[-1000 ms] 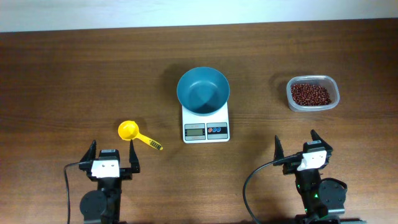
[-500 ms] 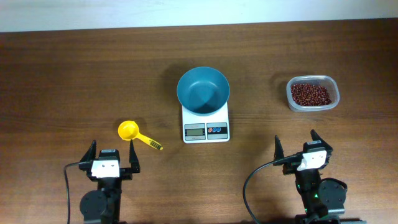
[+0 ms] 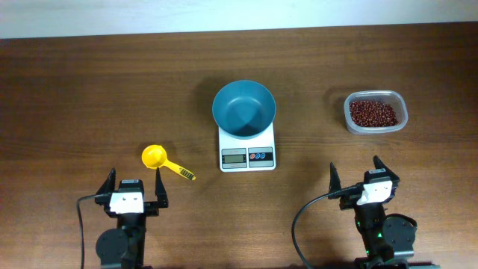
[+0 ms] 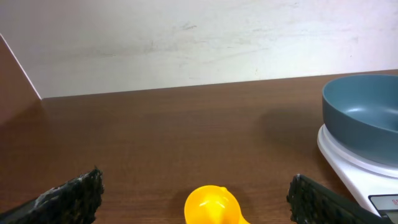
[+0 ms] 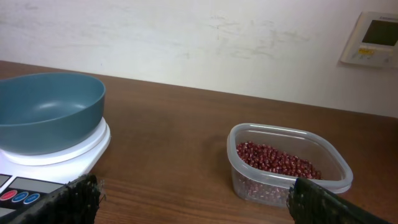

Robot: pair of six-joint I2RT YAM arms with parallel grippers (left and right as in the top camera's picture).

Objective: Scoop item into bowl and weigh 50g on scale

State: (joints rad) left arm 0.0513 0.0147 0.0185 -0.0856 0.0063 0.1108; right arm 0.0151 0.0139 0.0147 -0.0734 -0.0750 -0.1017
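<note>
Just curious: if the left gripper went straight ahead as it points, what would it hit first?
Probably the yellow scoop, lying just ahead of the open left gripper; depth is uncertain.

Overhead straight down; low wrist views toward the wall (image 4: 186, 43), bowl (image 3: 243, 109) common to all

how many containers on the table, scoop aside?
2: the blue-teal bowl sits on the white scale at centre; the clear plastic tub of red beans stands to its right. None look hidden.
</note>
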